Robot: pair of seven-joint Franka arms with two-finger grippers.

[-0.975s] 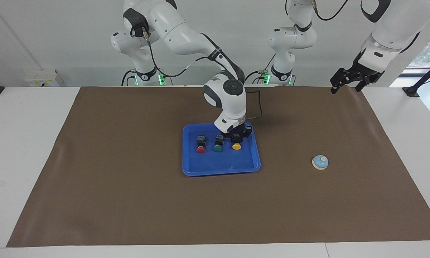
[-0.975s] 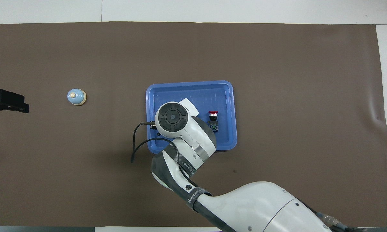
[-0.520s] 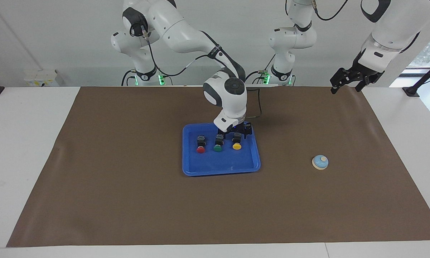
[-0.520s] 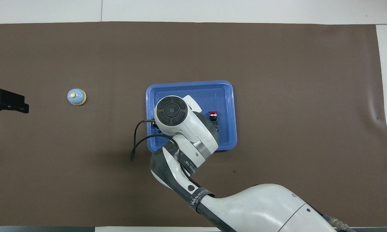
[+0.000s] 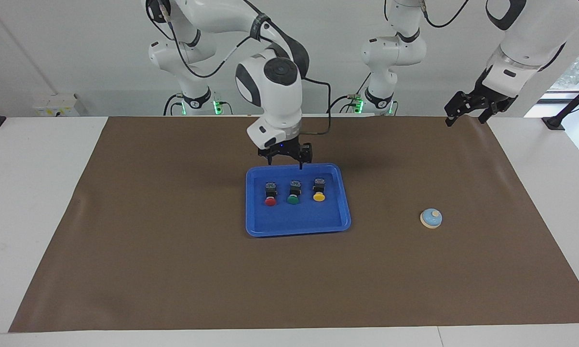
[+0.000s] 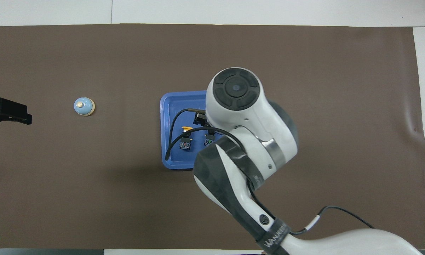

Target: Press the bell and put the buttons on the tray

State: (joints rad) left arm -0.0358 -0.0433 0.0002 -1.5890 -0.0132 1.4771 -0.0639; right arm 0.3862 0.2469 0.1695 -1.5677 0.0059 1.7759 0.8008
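Facing view: right hand [image 5: 286, 158] open, empty, above the tray [image 5: 298, 225].

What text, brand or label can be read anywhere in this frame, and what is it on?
"WANEED": partly legible on the black band around the right arm, overhead view; the letters after it are cut off.
Yellow-marked box by the wall: markings too small to read.
Buttons, tray, bell: no legible text.

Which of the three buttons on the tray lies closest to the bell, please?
The yellow button: it ends the row toward the bell, with green mid-row and red last.
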